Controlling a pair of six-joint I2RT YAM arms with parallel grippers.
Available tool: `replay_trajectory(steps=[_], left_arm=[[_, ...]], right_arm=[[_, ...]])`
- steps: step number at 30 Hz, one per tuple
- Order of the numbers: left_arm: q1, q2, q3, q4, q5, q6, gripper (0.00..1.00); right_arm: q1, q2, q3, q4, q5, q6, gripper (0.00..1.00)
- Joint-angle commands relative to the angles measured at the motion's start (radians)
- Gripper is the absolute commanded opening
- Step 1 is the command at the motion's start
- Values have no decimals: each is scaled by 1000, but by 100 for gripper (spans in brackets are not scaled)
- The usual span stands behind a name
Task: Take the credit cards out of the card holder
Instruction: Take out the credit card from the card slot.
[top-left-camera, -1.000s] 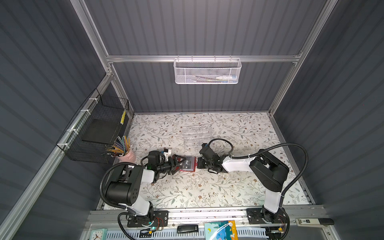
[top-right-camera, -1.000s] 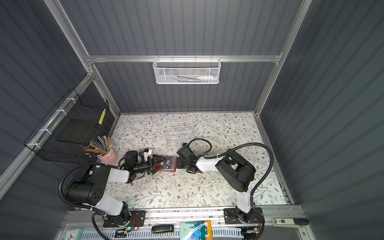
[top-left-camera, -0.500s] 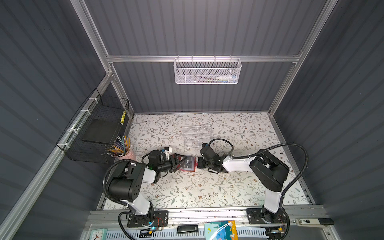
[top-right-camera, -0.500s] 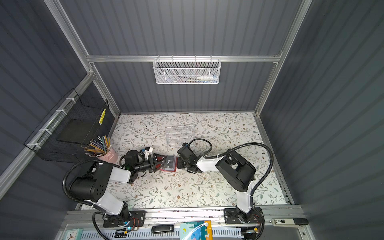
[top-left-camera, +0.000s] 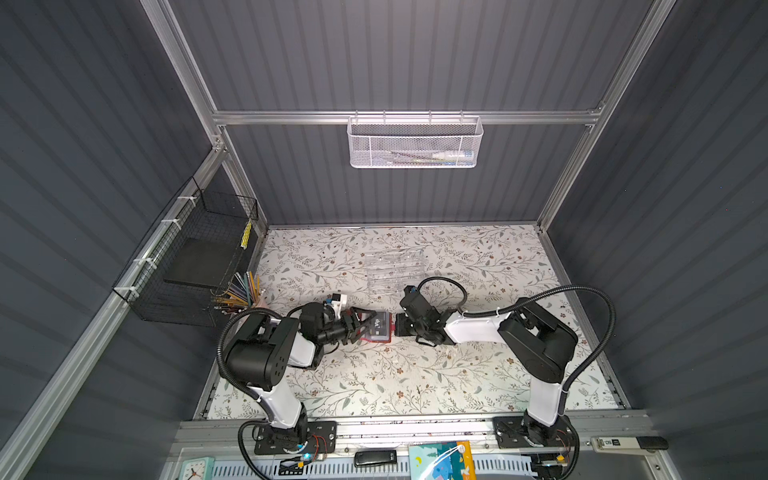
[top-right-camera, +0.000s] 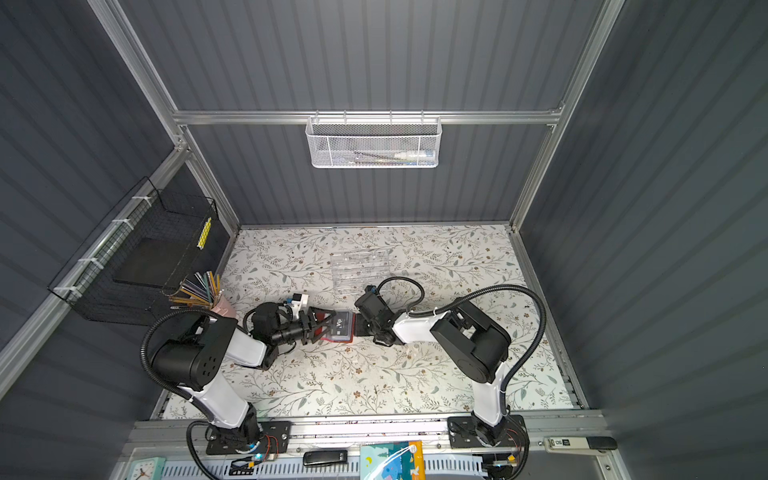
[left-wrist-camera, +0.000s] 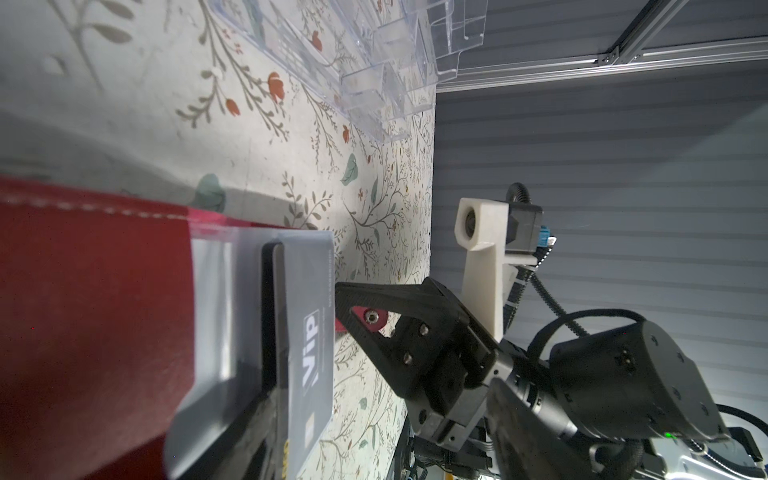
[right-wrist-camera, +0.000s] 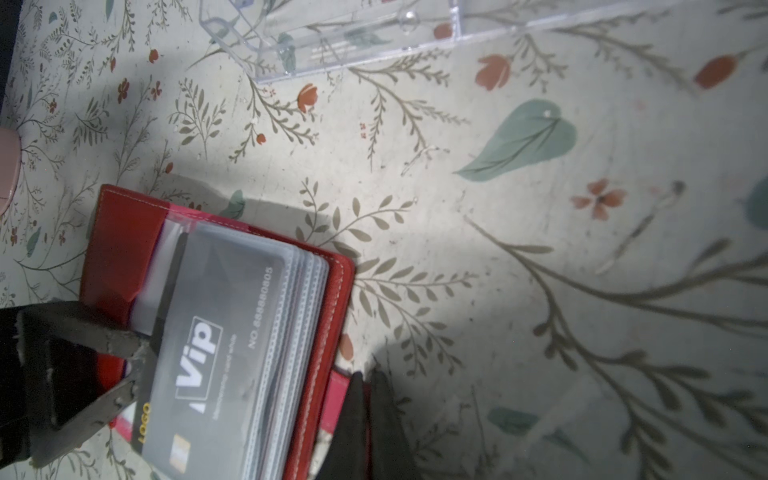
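Within card holder (right-wrist-camera: 120, 249) — one card (right-wrist-camera: 216, 345)

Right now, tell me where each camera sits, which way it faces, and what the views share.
Top views: high at the front, looking down on the floral table; both arms, left claw and right claw show.
Left wrist: low on the left arm, facing the card holder, Vip card and right claw; own claw unclear.
Right wrist: on the right arm, over the card holder; own shut claw, one left finger show.
Shared: all show the Vip card and red card holder.
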Motion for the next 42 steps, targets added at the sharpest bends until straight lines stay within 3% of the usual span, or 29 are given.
replay_trajectory(steps=[1, 5, 18, 42], left_arm=[[-18, -10, 4, 5, -4, 17, 75], [-32, -27, 19, -52, -17, 49, 74], [-43, -120, 54, -291, -50, 193, 49], [-73, -141, 74, -370, -76, 250, 29]], right_arm=[[-2, 59, -30, -93, -10, 3, 1], [-3, 57, -29, -95, -9, 2, 1], [-5, 58, -28, -94, -15, 1, 1], [-5, 65, -48, -68, -19, 12, 2]])
